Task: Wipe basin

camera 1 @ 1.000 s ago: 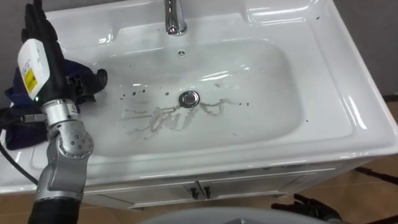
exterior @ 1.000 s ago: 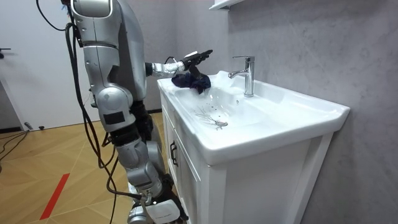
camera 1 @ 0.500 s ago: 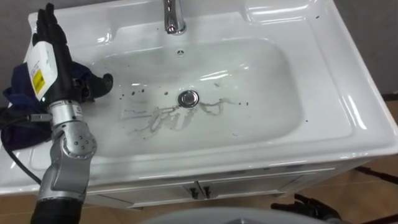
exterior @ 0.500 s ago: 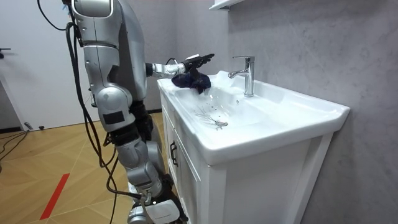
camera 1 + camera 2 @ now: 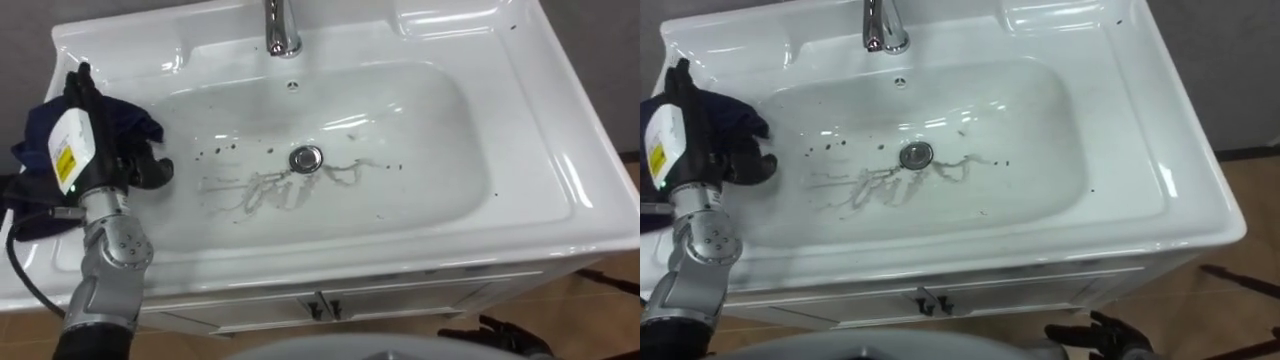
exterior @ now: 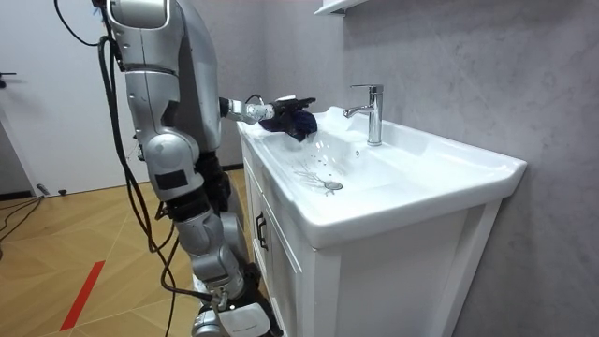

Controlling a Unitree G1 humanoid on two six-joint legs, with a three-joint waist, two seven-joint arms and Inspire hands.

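Note:
The white basin [image 5: 560, 170] has grey smears and dark specks [image 5: 270, 190] around its drain [image 5: 305, 157]. A dark blue cloth [image 5: 125, 120] lies bunched on the basin's left rim. My left hand [image 5: 95, 135] is laid on top of the cloth, fingers stretched over it and thumb toward the bowl. From the room view, the same hand [image 6: 281, 101] rests low on the cloth [image 6: 295, 122] while I stand at the basin's left end. My right hand [image 5: 1100, 340] hangs low in front of the cabinet.
A chrome faucet [image 5: 282, 30] stands at the back middle of the basin. Below the front rim are the cabinet doors with small handles [image 5: 320, 305]. A grey wall runs behind the basin, and wooden floor [image 6: 56, 271] lies to my side.
My left hand, raised upright above the cloth before, has tipped forward and come down onto it. The cloth and the marks in the bowl look unchanged.

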